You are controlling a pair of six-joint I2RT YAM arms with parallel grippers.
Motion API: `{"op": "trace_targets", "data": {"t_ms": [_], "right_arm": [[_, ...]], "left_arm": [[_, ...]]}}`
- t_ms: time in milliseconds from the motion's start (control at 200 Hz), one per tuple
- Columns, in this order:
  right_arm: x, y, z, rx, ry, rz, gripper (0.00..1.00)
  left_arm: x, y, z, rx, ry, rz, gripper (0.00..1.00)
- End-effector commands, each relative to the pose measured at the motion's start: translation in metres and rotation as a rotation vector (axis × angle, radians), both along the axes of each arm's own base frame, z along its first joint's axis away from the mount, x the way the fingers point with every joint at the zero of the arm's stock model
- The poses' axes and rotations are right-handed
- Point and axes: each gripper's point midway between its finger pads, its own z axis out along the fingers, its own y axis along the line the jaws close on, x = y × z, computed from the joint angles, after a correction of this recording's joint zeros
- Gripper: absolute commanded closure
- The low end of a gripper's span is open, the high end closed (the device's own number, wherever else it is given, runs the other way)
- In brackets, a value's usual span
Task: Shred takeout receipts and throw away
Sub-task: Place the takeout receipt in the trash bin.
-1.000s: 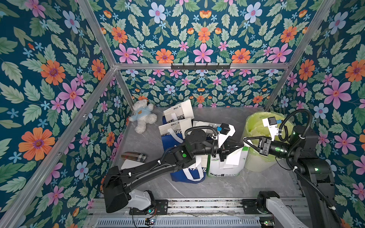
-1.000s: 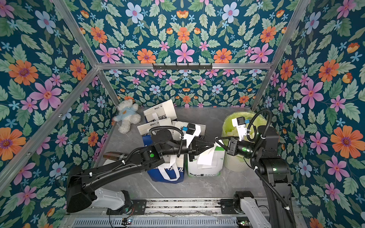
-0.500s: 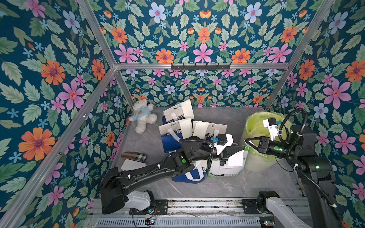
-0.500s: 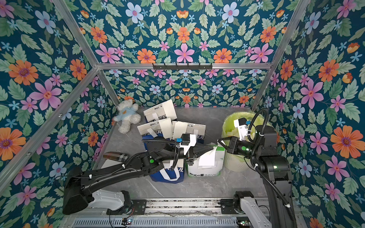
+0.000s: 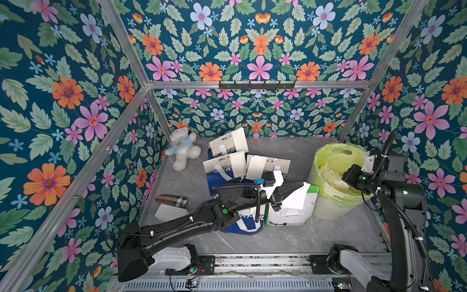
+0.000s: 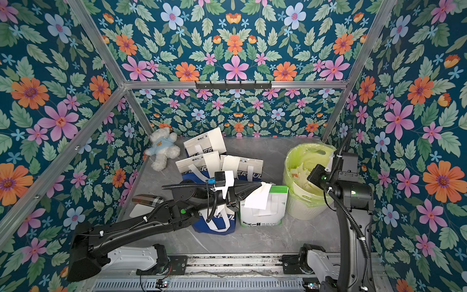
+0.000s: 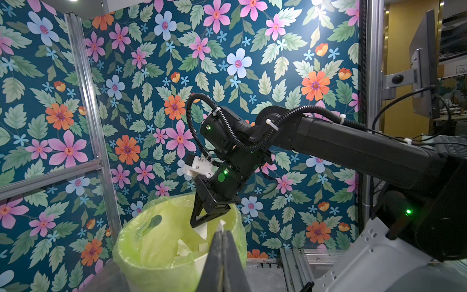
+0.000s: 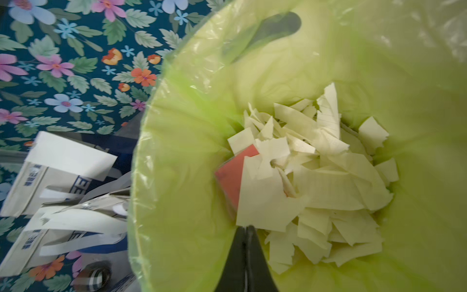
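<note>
White torn scraps [image 8: 328, 177] lie in the bin [image 5: 328, 204] at centre right, right gripper [image 7: 194, 224] opening, empty, above it, left gripper [image 6: 260, 185] clamping a receipt piece [image 6: 257, 199] mid-frame; whole receipts [image 5: 238, 164] on bags [image 5: 278, 163] are yet to be shredded.

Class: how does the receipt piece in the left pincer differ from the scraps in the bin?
The receipt piece is one large sheet; the scraps are many small bits. The receipt piece hangs from the left pincer over a bag; the scraps lie in the bin. Both are paper.
</note>
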Motion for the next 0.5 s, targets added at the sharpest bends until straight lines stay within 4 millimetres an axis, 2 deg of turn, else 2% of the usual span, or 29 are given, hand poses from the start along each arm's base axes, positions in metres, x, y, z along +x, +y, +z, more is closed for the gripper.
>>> {"op": "trace_targets", "data": {"t_ms": [0, 25, 75, 165, 245, 315, 395, 495], "right_arm": [[-0.006, 0.0, -0.016, -0.01, 0.077, 0.027, 0.53], [-0.007, 0.004, -0.016, -0.004, 0.074, 0.047, 0.44], [-0.007, 0.01, -0.012, 0.012, 0.048, 0.075, 0.33], [-0.006, 0.023, 0.01, 0.035, -0.058, 0.148, 0.23], [-0.007, 0.033, 0.032, 0.043, -0.148, 0.204, 0.23], [-0.01, 0.05, 0.057, 0.07, -0.265, 0.291, 0.28], [-0.023, 0.085, 0.089, 0.157, -0.416, 0.478, 0.39], [-0.052, 0.13, 0.123, 0.34, -0.577, 0.735, 0.41]], "left_arm": [[0.0, 0.0, 0.006, -0.021, 0.002, -0.004, 1.0], [0.0, 0.0, 0.005, -0.018, 0.003, -0.004, 1.0], [0.0, -0.001, 0.005, -0.017, 0.002, -0.005, 1.0], [0.001, -0.003, 0.004, -0.012, 0.005, -0.003, 1.0], [0.002, -0.005, 0.003, -0.009, 0.011, -0.005, 1.0], [0.004, -0.006, 0.002, -0.013, 0.022, 0.001, 1.0], [0.008, -0.006, 0.003, -0.04, 0.044, 0.011, 1.0], [0.011, -0.005, 0.007, -0.093, 0.072, 0.009, 1.0]]}}
